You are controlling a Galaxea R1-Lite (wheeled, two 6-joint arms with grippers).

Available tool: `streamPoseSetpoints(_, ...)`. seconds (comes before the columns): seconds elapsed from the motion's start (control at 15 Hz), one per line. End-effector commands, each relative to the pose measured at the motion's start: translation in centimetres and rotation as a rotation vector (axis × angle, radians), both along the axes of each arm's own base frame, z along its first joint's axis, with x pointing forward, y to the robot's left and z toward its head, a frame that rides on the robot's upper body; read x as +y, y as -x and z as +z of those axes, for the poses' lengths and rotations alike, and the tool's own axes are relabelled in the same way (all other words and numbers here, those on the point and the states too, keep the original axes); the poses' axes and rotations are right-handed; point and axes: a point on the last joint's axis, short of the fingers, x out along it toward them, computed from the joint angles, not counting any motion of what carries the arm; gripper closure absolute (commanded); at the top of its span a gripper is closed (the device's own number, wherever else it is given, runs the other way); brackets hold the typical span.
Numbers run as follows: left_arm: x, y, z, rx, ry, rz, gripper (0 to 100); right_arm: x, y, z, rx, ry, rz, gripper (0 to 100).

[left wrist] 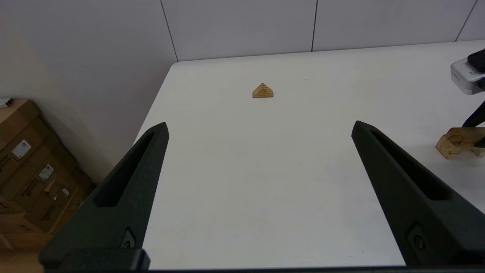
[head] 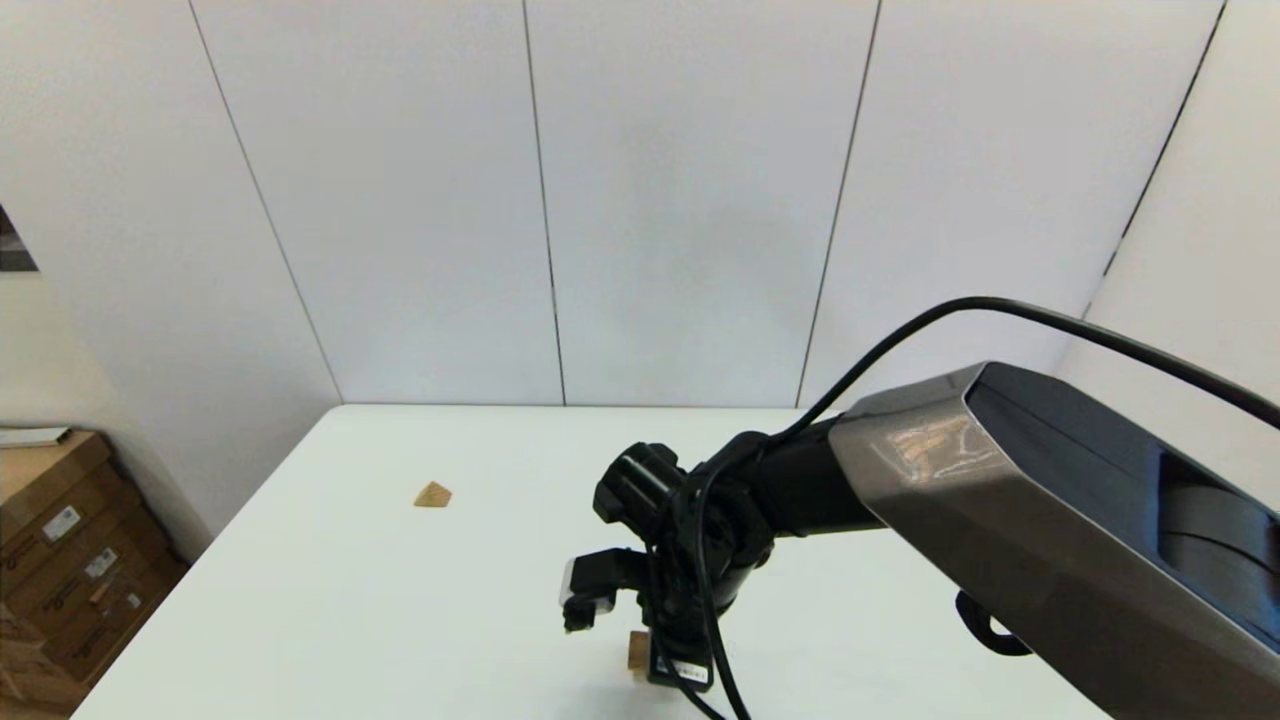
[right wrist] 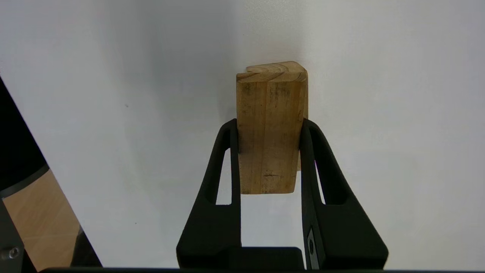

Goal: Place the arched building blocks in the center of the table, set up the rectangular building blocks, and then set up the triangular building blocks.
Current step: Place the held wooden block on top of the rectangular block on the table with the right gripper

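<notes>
My right hand [right wrist: 269, 125] is clamped on the arched block [right wrist: 269, 129], low over the desk [head: 400, 600] near its front edge. My left hand [left wrist: 259, 129] hangs with fingers apart over the desk's left side. The triangular block [head: 433, 495] lies toward the far left corner.

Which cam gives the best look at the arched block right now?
Right wrist view: the arched block fills the middle of the frame, clamped between the right gripper's jaws over the table. Head view shows only a sliver behind the wrist. Left wrist view catches its arch end at the frame edge.
</notes>
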Motion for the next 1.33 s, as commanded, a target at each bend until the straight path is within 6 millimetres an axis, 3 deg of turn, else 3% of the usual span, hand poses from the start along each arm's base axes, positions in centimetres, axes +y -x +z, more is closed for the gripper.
streamPoseSetpoints(0.07,0.0,-0.02,-0.02,0.002,-0.001,-0.001,0,-0.19,-0.2,-0.22,0.004,0.005,-0.001,100)
streamPoseSetpoints(1.33,-0.01,0.0,0.03,0.001,-0.001,0.001,0,-0.26,-0.77,-0.65,0.006,0.006,-0.014,100)
